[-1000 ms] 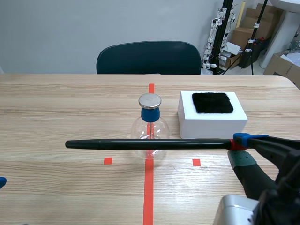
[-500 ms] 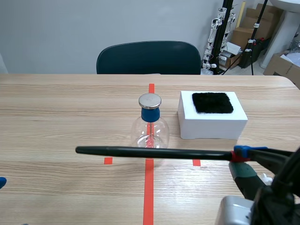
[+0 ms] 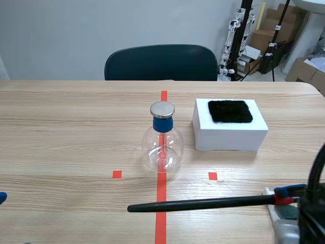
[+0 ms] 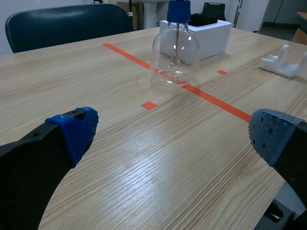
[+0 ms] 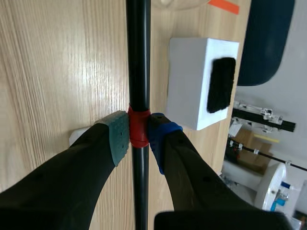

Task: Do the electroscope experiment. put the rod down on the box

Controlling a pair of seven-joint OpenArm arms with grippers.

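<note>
Rod (image 3: 201,204) nearer the robot, farther right.

wrist view cuts off both ends of the rod (image 5: 138,52); right hand (image 3: 286,201) cropped

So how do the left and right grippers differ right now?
The left gripper is open and empty; the right gripper is shut on the rod. The left's pads are both blue; the right's pads are one grey-green, one blue. Both have thick black fingers.
</note>
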